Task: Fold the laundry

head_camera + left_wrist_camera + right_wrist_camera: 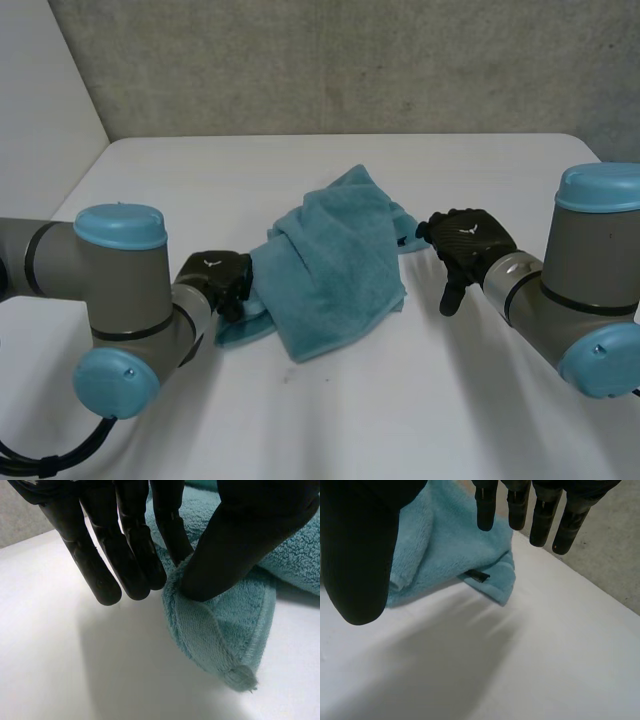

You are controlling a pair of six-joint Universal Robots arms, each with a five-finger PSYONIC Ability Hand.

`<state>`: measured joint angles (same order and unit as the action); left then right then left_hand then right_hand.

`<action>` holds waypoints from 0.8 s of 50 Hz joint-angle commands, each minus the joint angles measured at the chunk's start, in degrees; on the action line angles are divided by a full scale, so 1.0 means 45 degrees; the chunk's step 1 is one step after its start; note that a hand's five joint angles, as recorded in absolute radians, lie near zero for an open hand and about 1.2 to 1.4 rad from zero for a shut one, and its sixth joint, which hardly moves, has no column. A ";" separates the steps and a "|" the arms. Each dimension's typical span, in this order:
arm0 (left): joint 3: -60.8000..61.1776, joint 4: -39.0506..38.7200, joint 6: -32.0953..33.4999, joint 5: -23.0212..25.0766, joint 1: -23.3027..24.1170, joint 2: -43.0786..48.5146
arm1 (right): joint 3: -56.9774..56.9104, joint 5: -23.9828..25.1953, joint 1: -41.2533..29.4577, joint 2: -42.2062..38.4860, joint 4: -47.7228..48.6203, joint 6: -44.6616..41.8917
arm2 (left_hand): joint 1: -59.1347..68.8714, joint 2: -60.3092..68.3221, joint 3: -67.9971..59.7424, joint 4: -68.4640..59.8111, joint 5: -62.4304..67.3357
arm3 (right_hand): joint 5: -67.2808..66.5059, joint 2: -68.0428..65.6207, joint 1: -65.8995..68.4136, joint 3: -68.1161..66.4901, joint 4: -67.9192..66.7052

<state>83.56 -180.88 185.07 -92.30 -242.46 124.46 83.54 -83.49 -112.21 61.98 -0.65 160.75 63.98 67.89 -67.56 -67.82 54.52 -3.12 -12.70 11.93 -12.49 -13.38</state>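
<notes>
The rumpled teal towel [335, 265] sits mid-tabletop [400, 400], with the left hand [218, 278] pinching its near corner between thumb and fingers, while the right hand [468, 243] hangs loose and spread just beside the opposite corner, gripping nothing.

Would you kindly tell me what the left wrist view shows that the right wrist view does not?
Left wrist view: the left hand pinches a hemmed edge of the teal towel near a corner, between thumb and finger. Right wrist view: the right hand, open, at another towel corner bearing a small black tag. Both: the towel lying on the white table.
</notes>
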 commanded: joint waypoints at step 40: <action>-0.1967 0.0001 0.0202 0.0082 0.0403 -0.8340 | -0.1319 0.1130 -0.0221 0.1050 0.1184 0.5508 | 0.3559 0.2691 -0.2765 -0.2706 0.3441 | -0.5782 -0.5874 0.6045 -0.5921 -0.5724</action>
<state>78.83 -180.94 185.63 -92.11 -240.40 90.05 77.22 -78.44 -114.38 60.71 9.25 186.00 63.98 68.57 -68.28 -68.30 54.52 -51.84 -61.26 52.18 -62.05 -62.22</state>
